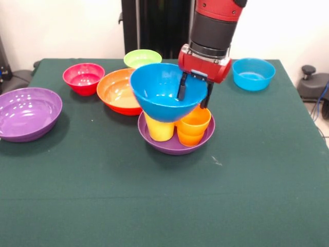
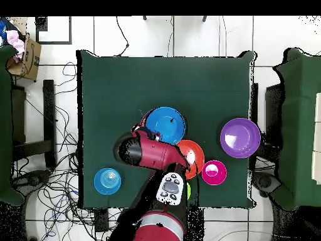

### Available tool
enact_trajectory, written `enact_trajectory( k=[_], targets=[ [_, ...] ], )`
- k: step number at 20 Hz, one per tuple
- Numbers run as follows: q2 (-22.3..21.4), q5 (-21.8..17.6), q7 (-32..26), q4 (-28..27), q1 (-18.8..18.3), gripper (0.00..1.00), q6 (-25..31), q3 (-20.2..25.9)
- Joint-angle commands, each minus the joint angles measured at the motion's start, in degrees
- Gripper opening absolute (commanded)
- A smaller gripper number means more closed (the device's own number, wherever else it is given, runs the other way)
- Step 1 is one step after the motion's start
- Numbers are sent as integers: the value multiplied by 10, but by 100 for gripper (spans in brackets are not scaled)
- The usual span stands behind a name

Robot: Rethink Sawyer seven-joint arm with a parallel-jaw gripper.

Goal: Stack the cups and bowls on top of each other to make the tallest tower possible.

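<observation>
My gripper (image 1: 194, 91) is open at the right rim of a large blue bowl (image 1: 162, 92), one finger inside and one outside. The bowl tilts towards the camera, right over a yellow cup (image 1: 159, 128) and an orange cup (image 1: 194, 123). I cannot tell whether it rests on them. The orange one looks like two cups nested. Both stand in a large purple bowl (image 1: 175, 146) at mid-table. In the overhead view the blue bowl (image 2: 166, 123) covers this pile and the arm (image 2: 147, 150) hides the gripper.
A second large purple bowl (image 1: 25, 113) (image 2: 240, 137) sits at the left. A large orange bowl (image 1: 115, 91) (image 2: 191, 154) lies close beside the pile. A small red bowl (image 1: 83, 77), a light green bowl (image 1: 142, 57) and a small blue bowl (image 1: 253, 73) (image 2: 107, 181) are at the back.
</observation>
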Motion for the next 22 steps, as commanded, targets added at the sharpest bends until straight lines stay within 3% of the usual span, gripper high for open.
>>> enact_trajectory(
  k=[1,22],
  targets=[
    [43,-23,53,33,15,100,35,62],
    [21,-27,44,45,4,100,53,64]
  ],
)
